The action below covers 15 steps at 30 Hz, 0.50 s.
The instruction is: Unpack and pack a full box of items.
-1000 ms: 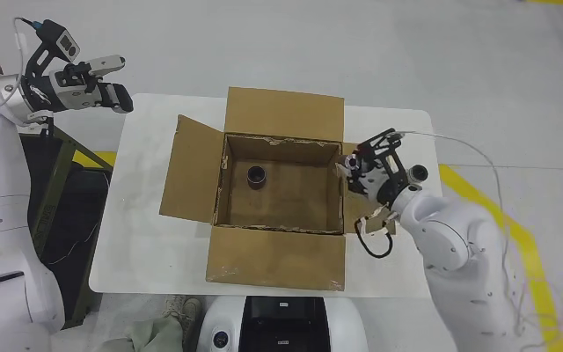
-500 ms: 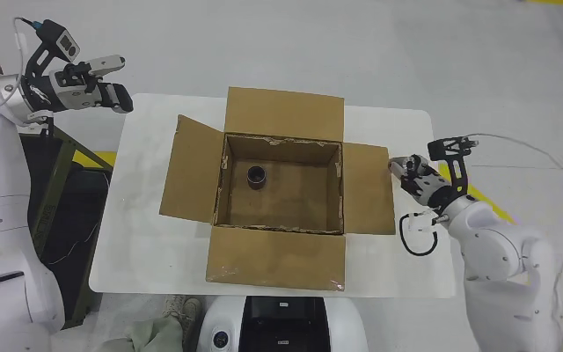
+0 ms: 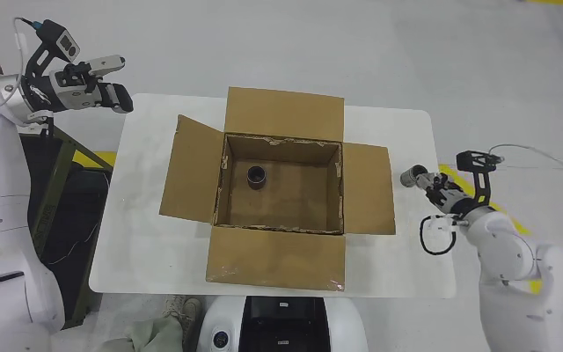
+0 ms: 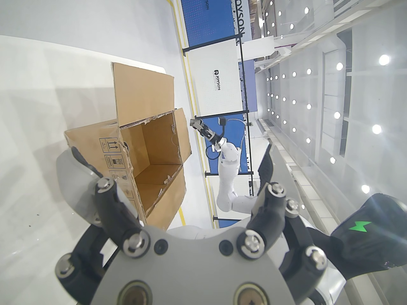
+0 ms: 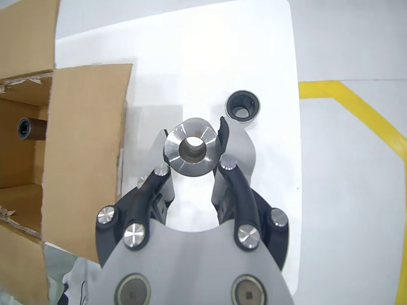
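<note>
Box (image 3: 277,189) is set open on tabletop (image 3: 149,220); metal bushing (image 5: 192,152) is grasped by right tool (image 5: 194,141); left tool (image 3: 121,84) is released.

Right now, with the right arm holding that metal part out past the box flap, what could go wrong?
1. The right gripper holds the smooth metal cylinder by its round sides, so it might slip.
2. The dark-lined ring stands just beyond it, close to the table edge. A careless set-down could knock it off.
3. The free strip between the box flap and that edge is narrow, so the cylinder could land on the flap and tip.
</note>
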### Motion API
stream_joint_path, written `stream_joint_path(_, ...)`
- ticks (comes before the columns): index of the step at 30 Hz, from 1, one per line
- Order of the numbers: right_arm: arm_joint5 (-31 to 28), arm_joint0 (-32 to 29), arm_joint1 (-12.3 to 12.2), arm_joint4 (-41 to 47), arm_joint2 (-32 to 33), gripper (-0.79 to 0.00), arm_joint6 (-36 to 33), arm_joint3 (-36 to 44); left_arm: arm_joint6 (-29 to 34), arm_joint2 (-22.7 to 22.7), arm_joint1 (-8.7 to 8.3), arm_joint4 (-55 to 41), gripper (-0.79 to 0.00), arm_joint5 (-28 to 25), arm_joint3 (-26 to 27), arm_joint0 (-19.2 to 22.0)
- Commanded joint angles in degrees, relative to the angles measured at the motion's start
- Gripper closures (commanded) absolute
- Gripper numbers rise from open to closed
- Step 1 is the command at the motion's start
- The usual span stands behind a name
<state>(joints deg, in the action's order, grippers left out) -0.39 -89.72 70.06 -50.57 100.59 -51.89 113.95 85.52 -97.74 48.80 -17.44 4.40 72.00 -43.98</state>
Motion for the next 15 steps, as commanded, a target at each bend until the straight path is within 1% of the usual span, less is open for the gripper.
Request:
stream_joint_path(1,0.24,-0.29,-0.09,-0.47,-0.15,0.000,-0.32,-0.77,0.00,0.00,0.00,0.00,-0.785,0.00,0.00,0.00)
stream_joint_path(8,1.17,-1.22,-0.32,-1.42,-0.93,0.000,-0.40,-3.38,0.00,0.00,0.00,0.00,-0.785,0.00,0.00,0.00)
stream_joint_path(15,2.04,-0.07,-0.43,-2.46,-3.19,0.000,0.03,-7.28,0.00,0.00,0.00,0.00,-0.785,0.00,0.00,0.00)
